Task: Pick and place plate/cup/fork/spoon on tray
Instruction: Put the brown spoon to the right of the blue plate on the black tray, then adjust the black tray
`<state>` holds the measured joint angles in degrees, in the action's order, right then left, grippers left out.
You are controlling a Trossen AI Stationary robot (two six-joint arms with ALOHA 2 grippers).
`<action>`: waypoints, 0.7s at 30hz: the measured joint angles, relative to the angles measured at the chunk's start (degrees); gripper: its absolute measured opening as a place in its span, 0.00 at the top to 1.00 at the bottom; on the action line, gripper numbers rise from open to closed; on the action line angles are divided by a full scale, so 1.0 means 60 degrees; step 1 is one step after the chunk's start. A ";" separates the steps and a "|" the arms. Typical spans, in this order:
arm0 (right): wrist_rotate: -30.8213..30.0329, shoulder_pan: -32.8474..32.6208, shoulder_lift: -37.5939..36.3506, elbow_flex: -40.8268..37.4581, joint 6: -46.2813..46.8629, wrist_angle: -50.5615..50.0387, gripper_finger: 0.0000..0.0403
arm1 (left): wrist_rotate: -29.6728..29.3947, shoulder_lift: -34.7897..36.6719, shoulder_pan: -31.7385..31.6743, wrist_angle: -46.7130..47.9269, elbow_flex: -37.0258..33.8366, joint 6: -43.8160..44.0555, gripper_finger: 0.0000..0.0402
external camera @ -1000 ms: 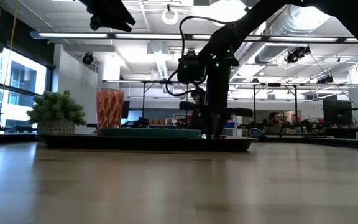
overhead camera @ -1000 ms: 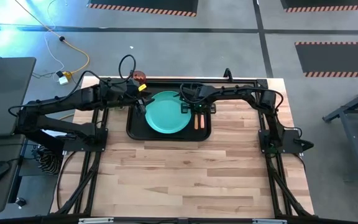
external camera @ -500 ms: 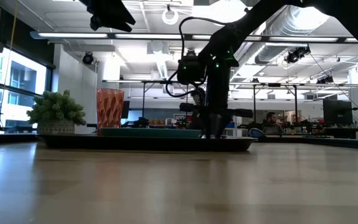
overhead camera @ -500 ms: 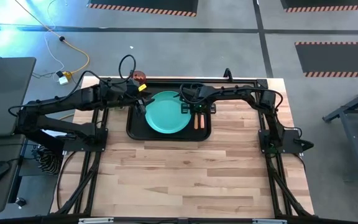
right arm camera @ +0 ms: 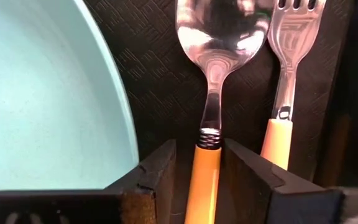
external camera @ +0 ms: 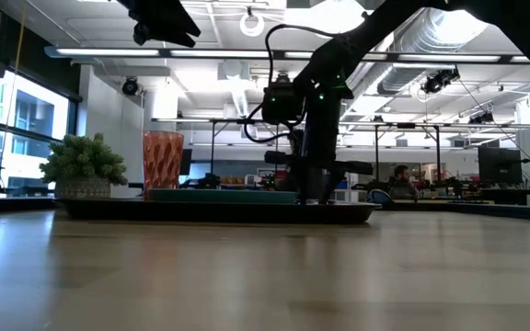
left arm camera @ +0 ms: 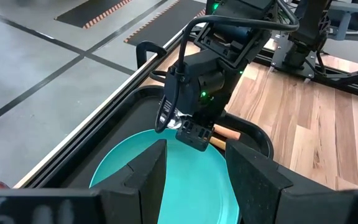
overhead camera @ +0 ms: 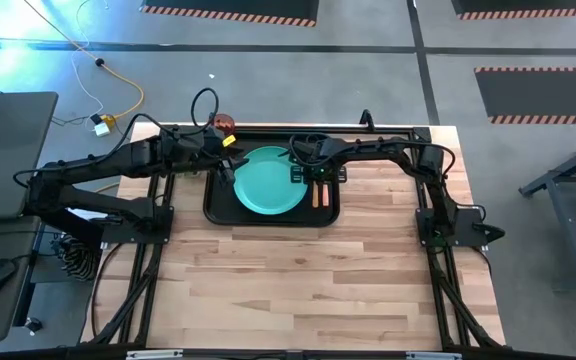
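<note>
The black tray [overhead camera: 213,205] holds the teal plate [overhead camera: 268,182]. Beside the plate lies the spoon [right arm camera: 213,74], and beyond the spoon lies the fork [right arm camera: 284,81]; their orange handles [overhead camera: 320,196] point toward the table's near edge. The red-brown cup [external camera: 163,161] stands at the tray's far left corner. My right gripper [right arm camera: 197,174] points down over the tray, open, one finger on each side of the spoon's handle [right arm camera: 202,180], which lies flat on the tray. My left gripper [left arm camera: 194,168] hovers open above the plate's left part.
A green potted plant [external camera: 83,165] stands left of the cup. The tray sits at the table's far edge, between the two arms. Bare wooden tabletop [overhead camera: 298,280] stretches from the tray to the near edge.
</note>
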<state>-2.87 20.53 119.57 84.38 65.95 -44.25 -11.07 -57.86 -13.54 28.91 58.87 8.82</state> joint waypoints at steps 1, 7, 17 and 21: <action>0.0000 -0.0003 -0.0007 0.0000 0.0003 0.0000 0.69 | 0.0000 -0.0001 0.0000 0.0000 0.0000 0.0000 0.61; 0.0028 0.0000 -0.0120 -0.0018 -0.0030 -0.0106 0.69 | 0.0000 -0.0001 0.0000 0.0000 0.0000 0.0000 0.61; -0.0069 -0.0001 -0.0509 -0.0015 -0.0042 -0.0307 0.69 | 0.0004 0.0002 0.0000 -0.0004 0.0000 0.0000 0.61; -0.0058 0.0000 -0.0737 -0.0015 -0.0134 -0.0489 0.69 | 0.0004 -0.0001 0.0000 -0.0004 0.0000 -0.0001 0.61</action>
<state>-3.22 20.53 115.14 84.29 65.15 -47.19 -11.05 -57.86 -13.54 28.88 58.87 8.81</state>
